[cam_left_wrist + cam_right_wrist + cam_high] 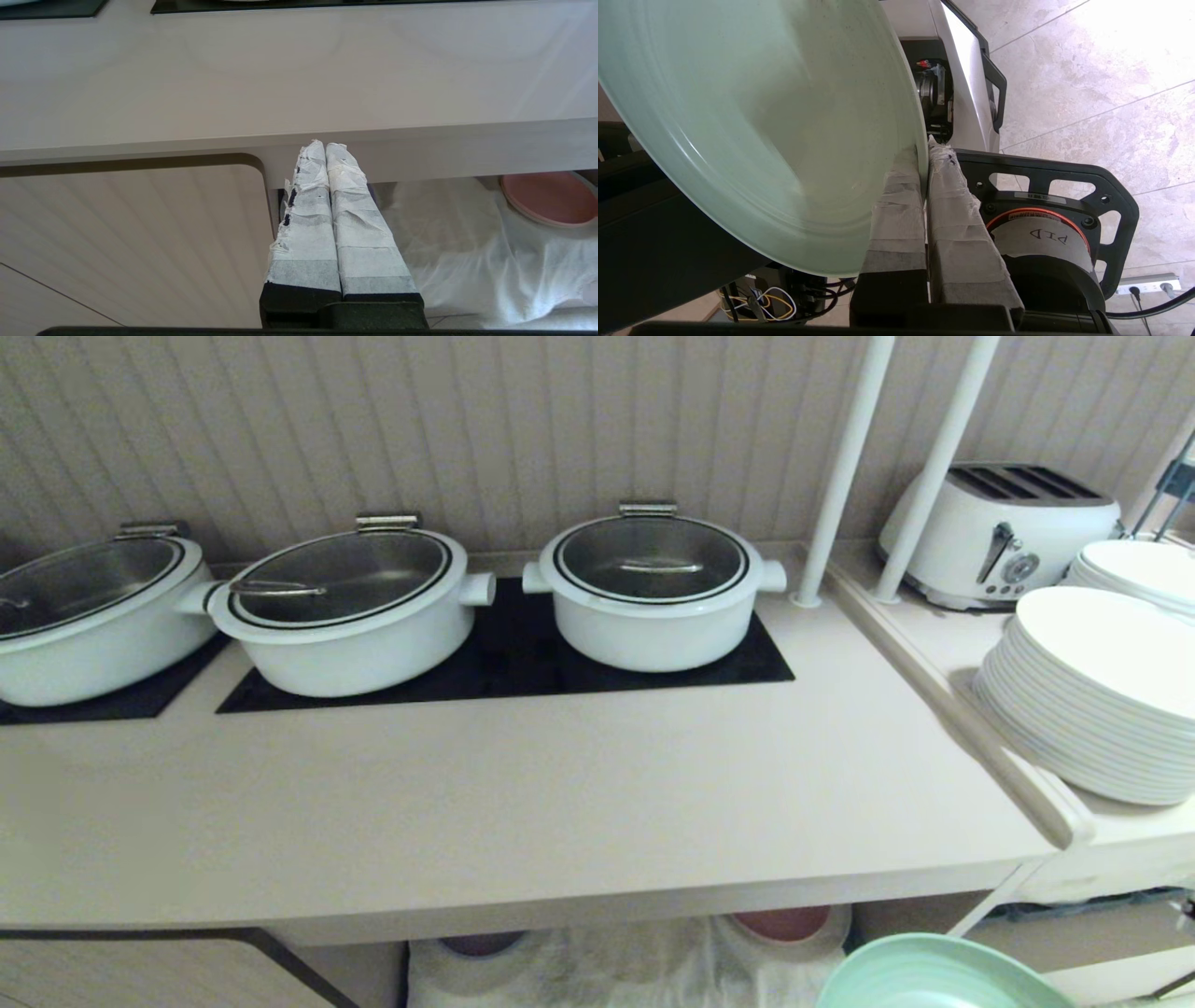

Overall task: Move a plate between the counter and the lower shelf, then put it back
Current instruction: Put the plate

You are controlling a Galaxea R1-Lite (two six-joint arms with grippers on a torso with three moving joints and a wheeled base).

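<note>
The right tool (924, 154) is clenched on the rim of the mint-green plate (756, 130), its two taped fingers (896, 219) pinching the edge from both sides, and the plate hangs in the air rather than resting on anything. In the head view the plate (934, 975) shows at the near right, below and in front of the desk (560, 803) edge, just right of the lower shelf (616, 961) opening with its white cloth. By my reading the plate is in transit between shelf and desk; which leg of the trip this is I cannot tell. If it is headed for the desk, the next move calls for lifting it clear of the thick front edge and setting it flat on the bare stretch nearer than the pots; if for the shelf, for going in low over the cloth. The left tool (327, 149) is parked near the desk's front edge, fingers pressed together on nothing. Counted: one mint plate, three white lidded pots (653, 593) on the black cooktop panels, two stacks of white plates (1092, 709) on the right ledge, one toaster (1004, 537), and one pink plate (551, 198) on the shelf.
</note>
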